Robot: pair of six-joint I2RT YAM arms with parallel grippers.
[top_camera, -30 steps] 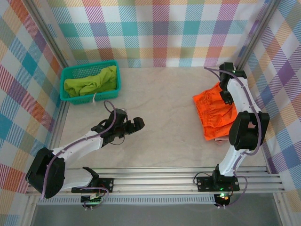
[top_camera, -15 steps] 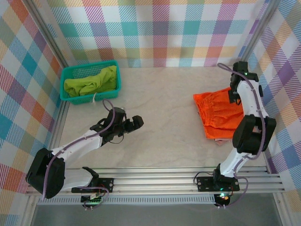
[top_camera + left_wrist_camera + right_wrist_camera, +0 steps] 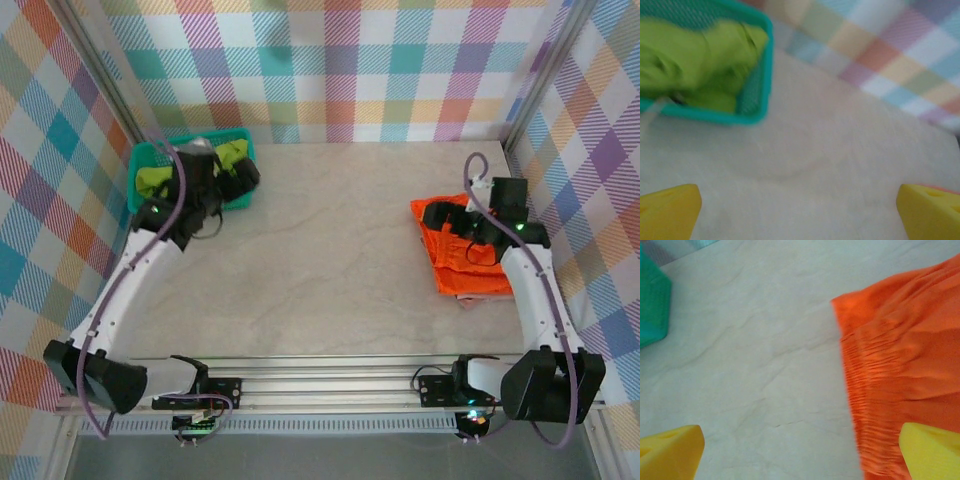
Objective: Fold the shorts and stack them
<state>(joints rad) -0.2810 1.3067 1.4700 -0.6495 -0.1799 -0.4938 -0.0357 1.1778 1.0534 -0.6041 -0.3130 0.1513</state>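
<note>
L gripper [image 3: 800,212] and R gripper [image 3: 800,452] wide open, empty; I may snag basket [image 3: 758,85] mesh grabbing green shorts [image 3: 690,70].

Left gripper [image 3: 232,172] swinging from mid-table up to the teal basket [image 3: 147,150], hanging over its right side, covering part of the lime green shorts [image 3: 150,181], right gripper [image 3: 443,216] opening wide, turning to face the basket, orange shorts [image 3: 466,266] settling flatter, let go.
</note>
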